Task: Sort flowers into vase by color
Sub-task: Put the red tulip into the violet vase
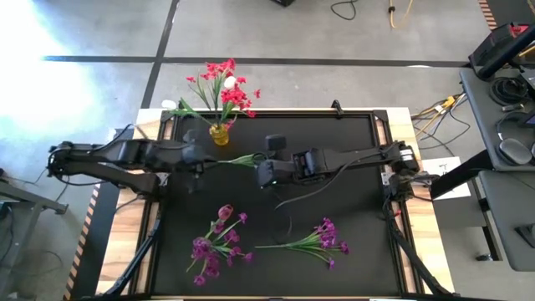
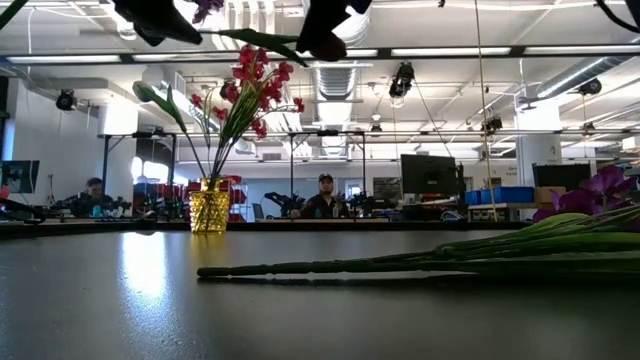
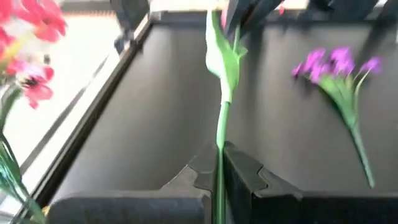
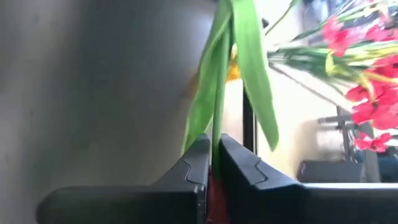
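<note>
The left end effector (image 3: 219, 180) is closed on a thin green stem (image 3: 222, 130); its two dark, angular fingers (image 3: 249, 177) pinch the stalk between them. The right end effector (image 4: 211, 165) is likewise clamped narrow on the same sprig, with long, smooth, strap-shaped leaves (image 4: 252, 74) rising past its fingers (image 4: 239, 168). In the high view the two arms meet over the middle of the worktop (image 1: 351, 201), the left end effector (image 1: 194, 159) on the left and the right end effector (image 1: 267, 171) on the right, and the stem (image 1: 238, 159) runs between them with its long axis left to right, held above the surface. Its bloom is hidden by the right arm, so its colour cannot be told.

Just beyond the left end effector, at the far left of the black matte worktop, stands a small yellow faceted glass vase (image 1: 219, 134) holding red-pink flowers (image 1: 226, 88) and two white buds (image 1: 229, 83), their stems upright and fanning outward.

On the near side lie two loose bunches. The purple bunch on the left (image 1: 213, 247) spreads in several directions. The purple bunch on the right (image 1: 322, 238) lies with its stems pointing left and blooms to the right. In the low view its stems (image 2: 330, 266) stretch flat across the worktop, cut off at the right edge. People sit in the room beyond, too far off to make out.
</note>
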Robot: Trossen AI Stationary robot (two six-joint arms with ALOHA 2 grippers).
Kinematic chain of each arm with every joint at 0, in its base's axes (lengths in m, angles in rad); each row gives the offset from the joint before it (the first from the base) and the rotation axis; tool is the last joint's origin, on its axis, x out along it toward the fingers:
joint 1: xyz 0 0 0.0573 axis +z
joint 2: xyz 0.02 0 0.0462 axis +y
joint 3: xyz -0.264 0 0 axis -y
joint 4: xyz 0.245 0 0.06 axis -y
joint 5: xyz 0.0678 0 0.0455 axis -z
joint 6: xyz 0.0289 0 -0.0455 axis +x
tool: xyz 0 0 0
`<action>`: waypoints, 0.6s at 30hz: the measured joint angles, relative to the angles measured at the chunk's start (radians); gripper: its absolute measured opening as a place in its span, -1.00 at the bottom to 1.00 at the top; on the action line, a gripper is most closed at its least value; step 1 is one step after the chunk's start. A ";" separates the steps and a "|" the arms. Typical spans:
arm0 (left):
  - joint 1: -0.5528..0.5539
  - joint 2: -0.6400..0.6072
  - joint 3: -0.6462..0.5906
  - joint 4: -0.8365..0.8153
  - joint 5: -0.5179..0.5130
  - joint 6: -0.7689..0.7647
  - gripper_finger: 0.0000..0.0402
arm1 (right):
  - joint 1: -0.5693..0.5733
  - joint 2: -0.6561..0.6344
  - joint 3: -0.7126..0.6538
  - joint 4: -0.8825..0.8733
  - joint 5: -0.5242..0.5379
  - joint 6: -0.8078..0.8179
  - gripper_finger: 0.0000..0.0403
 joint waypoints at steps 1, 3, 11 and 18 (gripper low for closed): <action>0.000 -0.034 -0.026 0.028 0.002 0.008 -1.00 | -0.003 -0.025 -0.042 0.052 -0.005 -0.005 -0.91; 0.000 -0.095 -0.077 0.094 0.015 0.023 -1.00 | -0.010 -0.072 -0.132 0.168 -0.013 -0.023 -0.91; 0.000 -0.241 -0.198 0.218 0.033 0.063 -1.00 | -0.014 -0.251 -0.451 0.537 -0.028 -0.057 -0.90; 0.000 -0.255 -0.219 0.247 0.032 0.091 -1.00 | -0.011 -0.351 -0.538 0.559 -0.033 0.000 -0.90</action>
